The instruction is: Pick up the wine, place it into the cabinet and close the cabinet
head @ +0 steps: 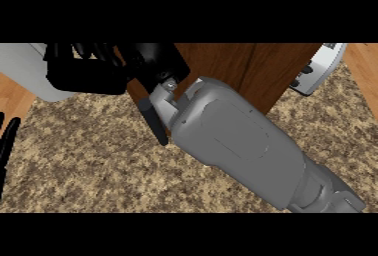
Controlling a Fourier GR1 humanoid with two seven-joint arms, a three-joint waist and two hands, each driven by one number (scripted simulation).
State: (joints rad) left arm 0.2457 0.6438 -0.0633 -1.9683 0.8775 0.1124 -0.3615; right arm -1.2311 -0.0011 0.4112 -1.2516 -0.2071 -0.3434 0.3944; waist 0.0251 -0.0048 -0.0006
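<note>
Reaching against the wooden cabinet (244, 70), right robot hand (151, 62), grasp indiscernible; left robot hand (7, 140) cropped.

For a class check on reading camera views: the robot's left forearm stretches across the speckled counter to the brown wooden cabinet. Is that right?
Not quite. It is the right forearm, coming in from the lower right, that stretches across the speckled counter to the brown wooden cabinet, as the head view shows. The left hand shows only at the view's left edge.

My speckled granite counter (88, 150) carries the wooden cabinet (251, 70) at the far middle and a toaster (319, 67) far right
</note>
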